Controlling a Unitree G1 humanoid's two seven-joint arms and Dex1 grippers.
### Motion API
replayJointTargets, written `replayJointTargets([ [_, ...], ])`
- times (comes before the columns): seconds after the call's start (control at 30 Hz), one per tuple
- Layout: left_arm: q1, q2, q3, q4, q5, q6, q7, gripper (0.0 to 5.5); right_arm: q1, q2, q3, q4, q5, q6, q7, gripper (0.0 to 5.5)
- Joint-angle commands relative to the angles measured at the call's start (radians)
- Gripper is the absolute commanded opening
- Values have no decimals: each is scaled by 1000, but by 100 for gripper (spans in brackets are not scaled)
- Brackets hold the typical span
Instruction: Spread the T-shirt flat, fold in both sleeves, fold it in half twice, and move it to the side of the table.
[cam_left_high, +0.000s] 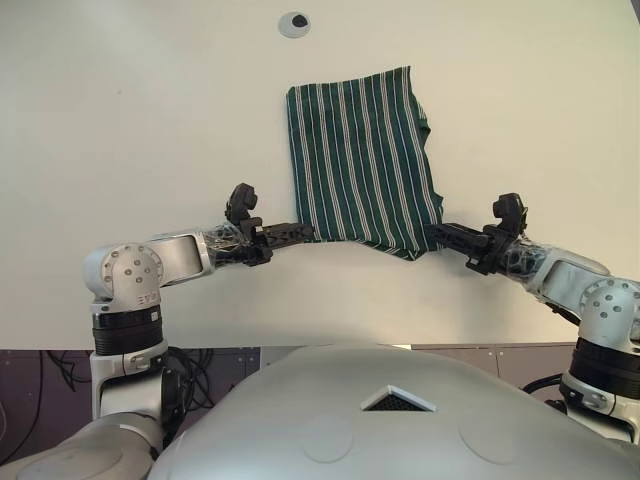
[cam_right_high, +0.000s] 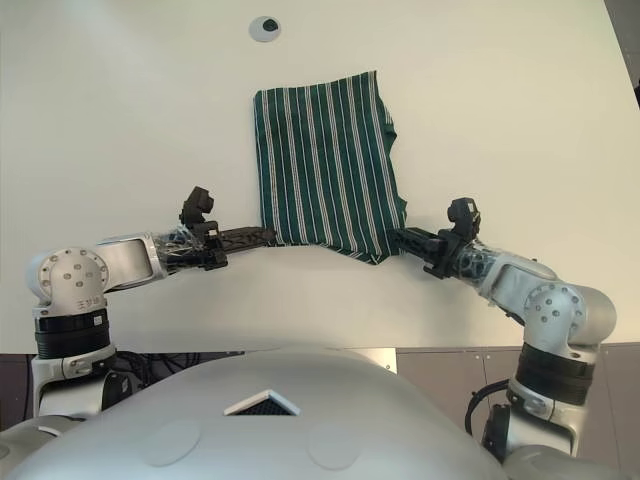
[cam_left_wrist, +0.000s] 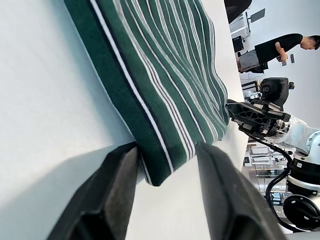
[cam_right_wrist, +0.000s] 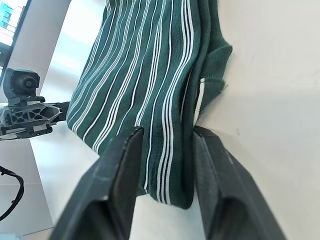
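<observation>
Left pincer open, fingers either side of the T-shirt's near corner, not clamped. Right pincer open too, straddling the other near corner, thick layered hem in the gap. Shirt lies flat between and beyond both pincers: soft green knit rectangle, thin white stripes, on a smooth pale bench. Probably a half-fold starting. Next: close on both corners, lift evenly, carry to the far edge.

We can read no text, label, number or sign here. The T-shirt shows us only white stripes on green
</observation>
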Motion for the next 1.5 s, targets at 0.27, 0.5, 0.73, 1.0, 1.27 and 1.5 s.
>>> replayJointTargets([
  [0.27, -24, 6, -30, 29, 16, -6, -18, 27, 28, -2, 31, 26, -13, -5, -29, 0],
  [0.5, -24, 41, -29, 20, 2, 1, -57, 3, 55, -36, 55, 11, -4, -14, 0, 0],
  [0.73, -7, 134, -34, -11, -57, 76, -158, 3, 108, -102, 74, -52, 60, 2, 86, 0],
  [1.0, -8, 281, -80, -46, -78, 121, -284, 3, 144, -156, 68, -167, 183, 75, 124, 0],
  [1.27, -198, 313, -100, 66, -67, 124, -361, 3, -162, -138, -8, -28, 313, 166, 73, 0],
  [1.5, -422, 293, -154, 281, 22, 52, -417, 3, -408, -130, 18, 153, 296, 164, 62, 0],
])
